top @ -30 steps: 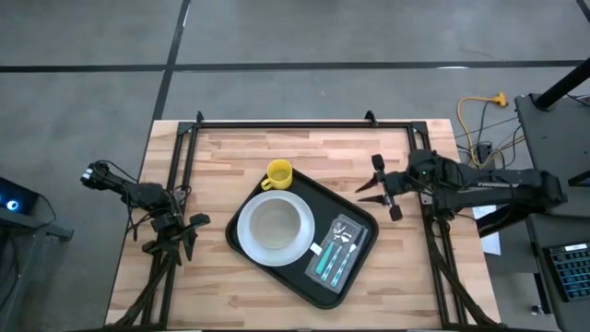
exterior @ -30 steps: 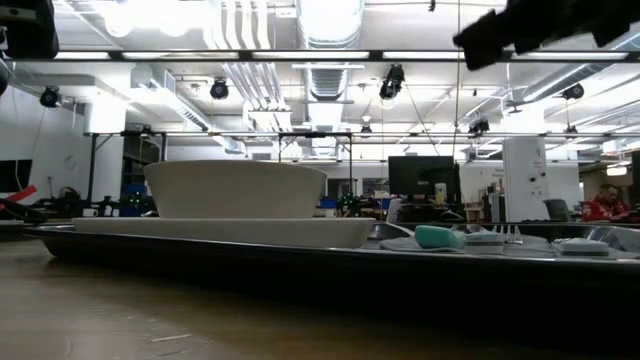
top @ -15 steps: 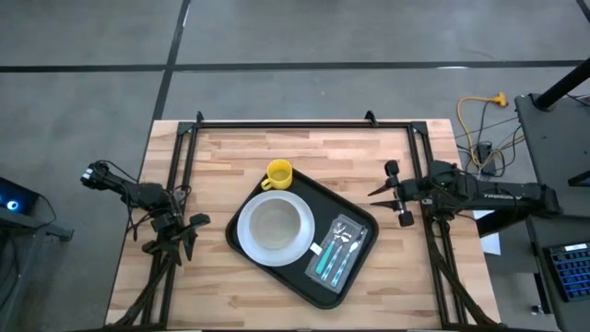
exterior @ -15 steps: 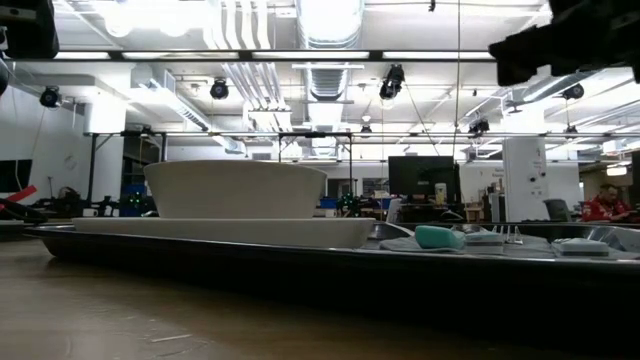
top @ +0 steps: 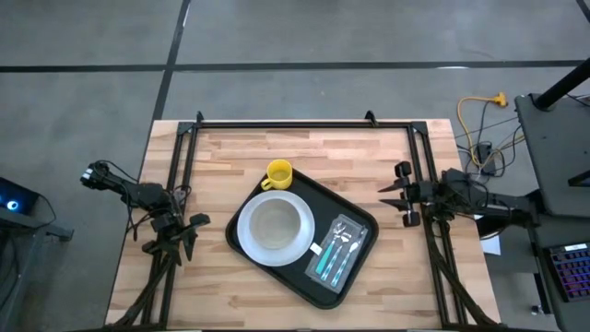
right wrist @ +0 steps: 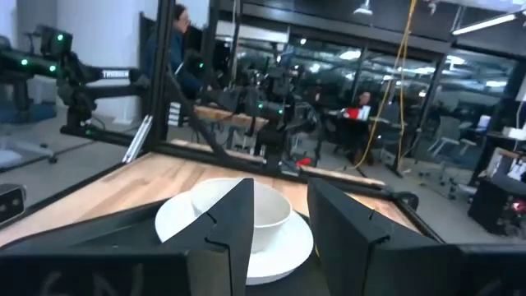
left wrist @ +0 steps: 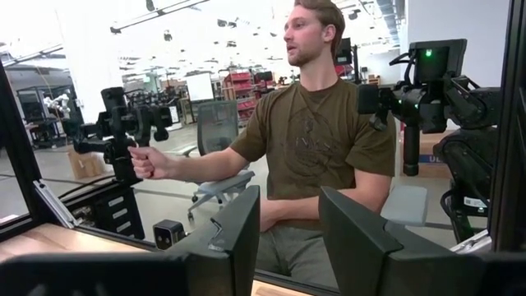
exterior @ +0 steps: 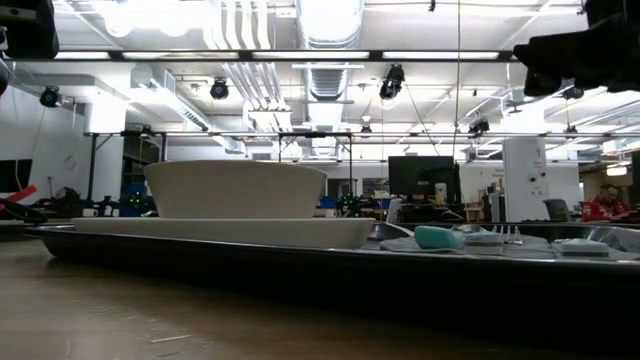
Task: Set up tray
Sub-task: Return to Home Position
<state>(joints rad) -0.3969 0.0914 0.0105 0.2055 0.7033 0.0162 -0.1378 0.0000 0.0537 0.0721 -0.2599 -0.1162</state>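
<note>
Table (top: 230,152) carries the tray (top: 323,198), just ahead of the right gripper (top: 385,190), fingers apart and empty, nothing between them. The tray's long axis slants: plate (top: 242,235) end toward the left gripper (top: 182,242), also parted and empty, napkin (top: 359,235) end toward the right. Only the high view shows the cup (top: 278,173); only the left wrist view shows a person (left wrist: 316,123) up close

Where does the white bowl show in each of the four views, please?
High view: white bowl near the middle, on the white plate in the tray.
Low view: bowl left of centre, standing on the plate.
Left wrist view: not in it.
Right wrist view: bowl low in the middle, partly hidden behind the right gripper.
Shared landmark: the white plate under it.
</note>
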